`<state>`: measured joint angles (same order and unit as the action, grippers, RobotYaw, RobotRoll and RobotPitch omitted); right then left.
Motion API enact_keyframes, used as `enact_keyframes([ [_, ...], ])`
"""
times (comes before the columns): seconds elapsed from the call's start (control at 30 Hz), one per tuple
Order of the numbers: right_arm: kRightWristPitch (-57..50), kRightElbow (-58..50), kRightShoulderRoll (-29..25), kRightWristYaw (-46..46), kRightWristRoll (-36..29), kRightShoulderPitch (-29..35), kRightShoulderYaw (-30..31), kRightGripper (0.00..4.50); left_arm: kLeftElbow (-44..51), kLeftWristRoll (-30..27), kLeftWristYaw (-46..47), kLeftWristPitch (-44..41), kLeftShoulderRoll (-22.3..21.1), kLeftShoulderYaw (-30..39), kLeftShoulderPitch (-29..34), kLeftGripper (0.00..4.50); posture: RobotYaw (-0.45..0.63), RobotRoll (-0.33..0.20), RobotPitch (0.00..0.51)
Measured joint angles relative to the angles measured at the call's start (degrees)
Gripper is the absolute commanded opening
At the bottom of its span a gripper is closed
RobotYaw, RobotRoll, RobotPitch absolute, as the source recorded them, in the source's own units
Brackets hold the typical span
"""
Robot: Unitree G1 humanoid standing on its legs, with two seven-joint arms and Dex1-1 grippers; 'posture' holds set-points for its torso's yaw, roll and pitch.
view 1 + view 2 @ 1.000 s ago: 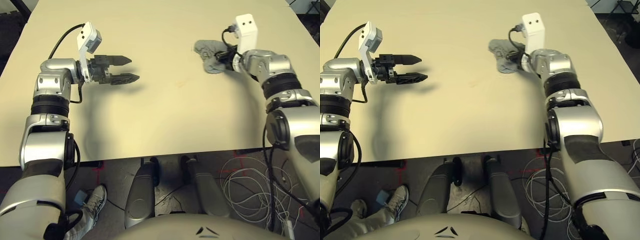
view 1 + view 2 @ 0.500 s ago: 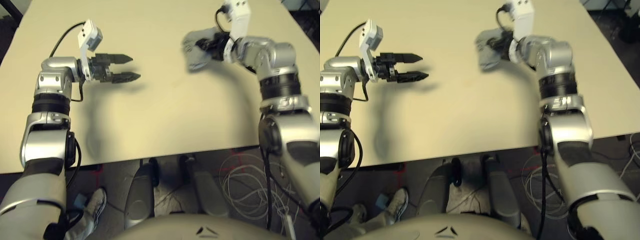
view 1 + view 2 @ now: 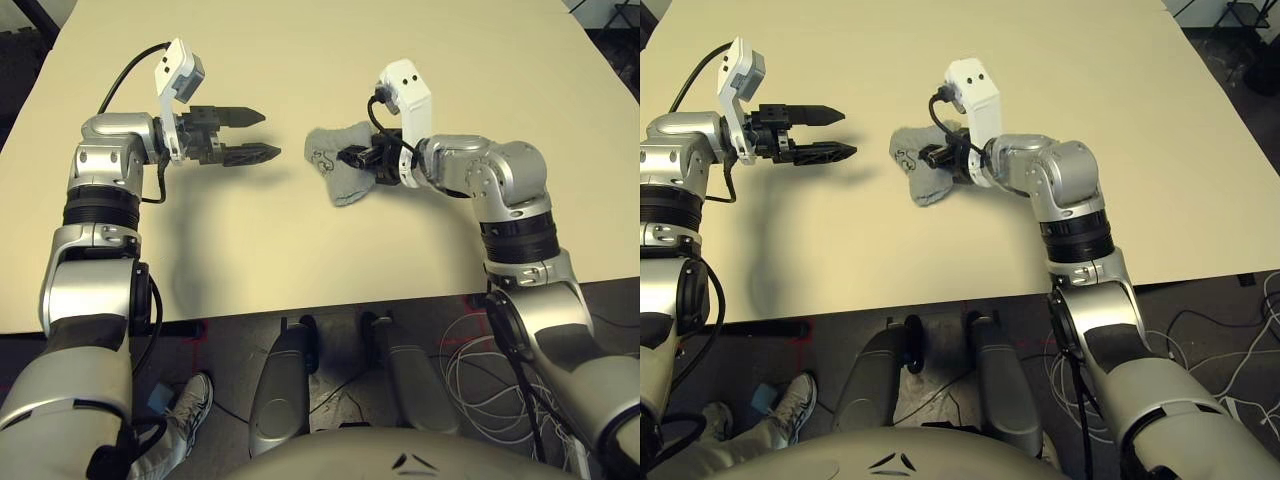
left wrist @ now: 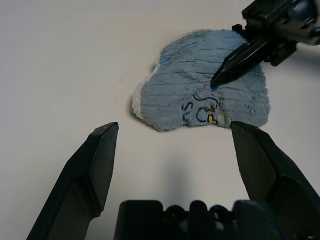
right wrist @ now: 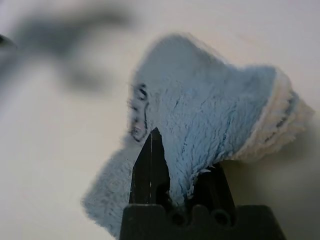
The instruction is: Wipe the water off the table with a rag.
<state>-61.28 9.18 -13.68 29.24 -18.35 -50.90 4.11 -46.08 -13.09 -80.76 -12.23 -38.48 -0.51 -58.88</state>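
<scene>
Beige tbl (image 3: 300,250), flat matte top, grey rag (image 3: 348,186) on it

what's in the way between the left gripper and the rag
No other object stands between the left gripper and the rag, just bare table; but the right gripper already grips the rag from its far side.

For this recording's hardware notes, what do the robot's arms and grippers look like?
Both arms are silver with black ribbed bands and black cables, and each carries a white bracket near the wrist. The left gripper and right gripper are black, with tapering, pointed fingers.
</scene>
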Motion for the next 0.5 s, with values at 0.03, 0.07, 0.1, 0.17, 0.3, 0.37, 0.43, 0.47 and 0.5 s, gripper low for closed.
enact_keyframes([
  [0.03, 0.91, 1.75, -1.00, -0.20, 0.67, 0.05, -0.01, 0.14, 0.00, 0.00, 0.00, 0.00, -0.05, 0.00, 0.00, 4.50, 0.01, 0.000, 0.258],
  [0.07, 2.02, 3.26, -1.78, -0.20, 0.90, 0.03, -0.12, 0.14, 0.01, 0.00, 0.00, 0.00, -0.11, 0.00, 0.01, 4.50, 0.01, 0.000, 0.257],
  [0.1, 3.19, 4.58, -2.23, -0.17, 0.93, -0.24, -0.37, 0.14, 0.01, 0.00, 0.00, 0.00, -0.21, 0.00, 0.00, 4.50, 0.01, 0.000, 0.257],
  [0.17, 4.91, 7.42, -3.11, -0.17, 1.11, -1.33, -0.51, 0.14, 0.03, 0.00, 0.00, 0.00, -0.21, 0.00, 0.00, 4.50, 0.01, 0.000, 0.257],
  [0.3, 8.97, 14.70, -6.41, -0.40, 1.96, -3.82, -2.05, 0.14, 0.03, 0.00, 0.00, 0.00, -0.23, 0.00, 0.01, 4.50, 0.01, 0.000, 0.257],
  [0.37, 10.49, 17.02, -8.58, -0.51, 2.76, -4.30, -2.63, 0.14, 0.03, 0.00, 0.00, 0.00, -0.24, 0.00, 0.01, 4.50, 0.00, 0.000, 0.257],
  [0.43, 11.76, 19.31, -10.85, -0.51, 3.46, -4.93, -2.75, 0.14, 0.03, 0.00, 0.01, 0.00, -0.24, 0.00, 0.01, 4.50, -0.01, 0.000, 0.258],
  [0.47, 12.21, 20.22, -11.70, -0.49, 3.89, -5.06, -2.89, 0.14, 0.03, 0.00, 0.01, 0.00, -0.24, 0.00, 0.01, 4.50, -0.01, 0.000, 0.257],
  [0.5, 12.58, 20.82, -12.45, -0.47, 4.02, -5.09, -2.91, 0.14, 0.03, 0.00, 0.01, 0.03, -0.24, 0.00, 0.01, 4.50, -0.01, 0.000, 0.257],
])
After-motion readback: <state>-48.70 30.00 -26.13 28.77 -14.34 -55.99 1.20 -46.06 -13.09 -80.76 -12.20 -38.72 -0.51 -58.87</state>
